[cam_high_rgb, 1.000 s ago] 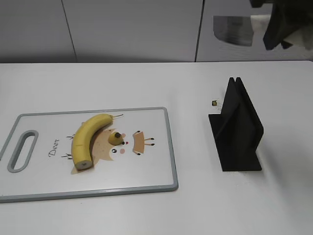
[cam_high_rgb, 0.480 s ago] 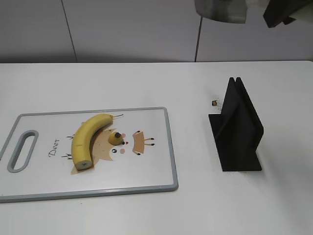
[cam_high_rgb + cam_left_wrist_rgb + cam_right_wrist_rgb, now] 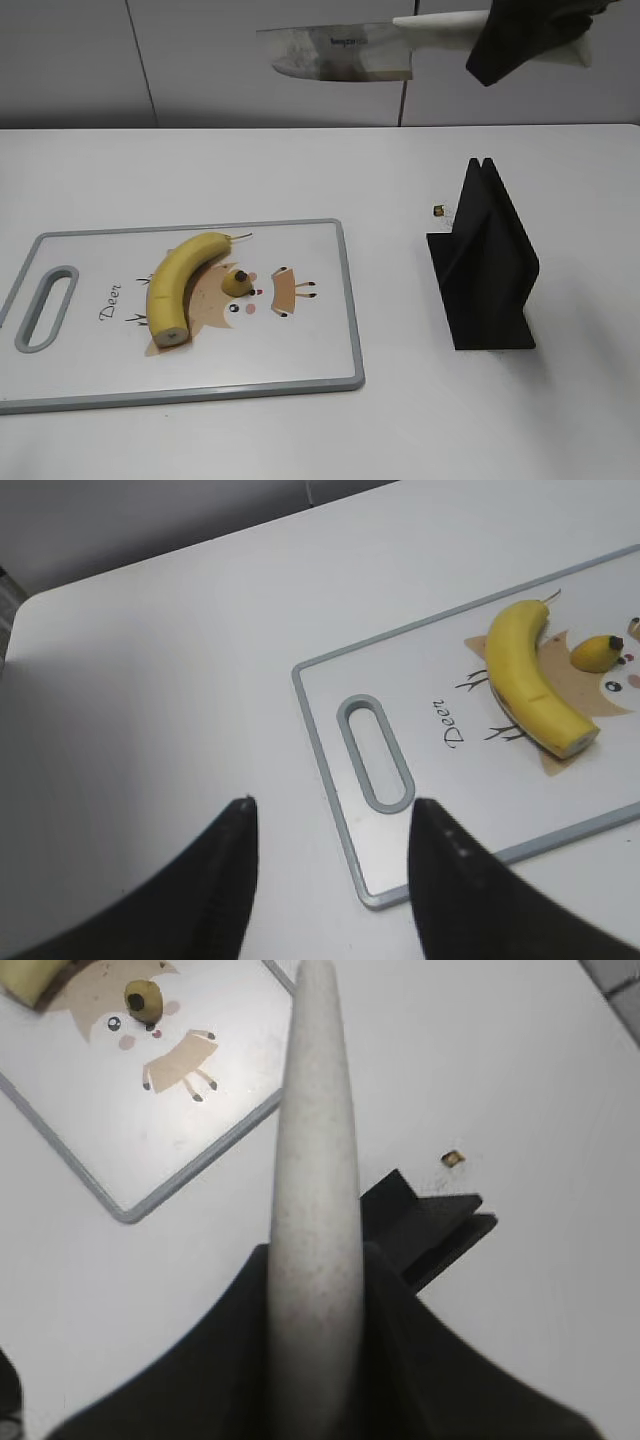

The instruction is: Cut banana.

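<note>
A black stand (image 3: 483, 262) is sitting on the white table (image 3: 300, 160), right of the cutting board (image 3: 310, 350). The banana (image 3: 178, 282) is lying on that board beside a small yellow stub (image 3: 237, 281). The right gripper (image 3: 525, 35) is clamping a knife (image 3: 340, 52) by its white handle, high above the table. The left gripper (image 3: 330, 880) is hovering with its jaws spread, holding nothing.

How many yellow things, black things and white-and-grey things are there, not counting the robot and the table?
Yellow: 2, the banana and the small banana stub.
Black: 1, the knife stand.
White and grey: 2, the cutting board and the knife held up in the right gripper.
Total: 5
</note>
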You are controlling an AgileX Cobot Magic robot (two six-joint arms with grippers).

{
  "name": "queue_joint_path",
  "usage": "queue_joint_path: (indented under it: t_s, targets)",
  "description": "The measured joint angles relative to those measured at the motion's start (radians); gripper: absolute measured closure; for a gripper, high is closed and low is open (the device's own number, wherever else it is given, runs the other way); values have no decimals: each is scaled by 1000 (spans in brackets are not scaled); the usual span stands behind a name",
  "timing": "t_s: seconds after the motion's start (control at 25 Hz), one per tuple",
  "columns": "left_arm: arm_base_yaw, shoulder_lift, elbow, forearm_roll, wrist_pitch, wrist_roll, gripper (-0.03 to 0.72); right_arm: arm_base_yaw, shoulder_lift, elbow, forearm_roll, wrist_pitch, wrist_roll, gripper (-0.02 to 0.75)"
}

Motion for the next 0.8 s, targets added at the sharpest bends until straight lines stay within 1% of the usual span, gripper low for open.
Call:
queue_joint_path:
  t_s: [0.08, 0.12, 0.28, 0.4, 0.48, 0.6, 0.72, 0.8]
  targets:
    - [0, 75, -31, -16, -26, 86, 207, 0, 18, 0, 4, -37, -93, 574]
    - [0, 116, -49, -24, -31, 148, 207, 0, 27, 0, 8, -49, -152, 574]
    - [0, 254, -126, -70, -29, 438, 207, 0, 61, -1, 52, -68, -353, 574]
    - [-8, 350, -201, -145, 1, 623, 198, 0, 101, -3, 99, -70, -439, 574]
    - [-38, 417, -256, -199, 28, 709, 166, 0, 131, -3, 148, -71, -516, 574]
    - [-108, 535, -331, -225, 65, 818, 127, 2, 171, -3, 212, -71, -625, 574]
    - [-177, 651, -393, -218, 92, 866, 116, 7, 206, -3, 255, -66, -689, 574]
    - [-206, 721, -443, -202, 121, 876, 114, 12, 223, -3, 281, -64, -707, 574]
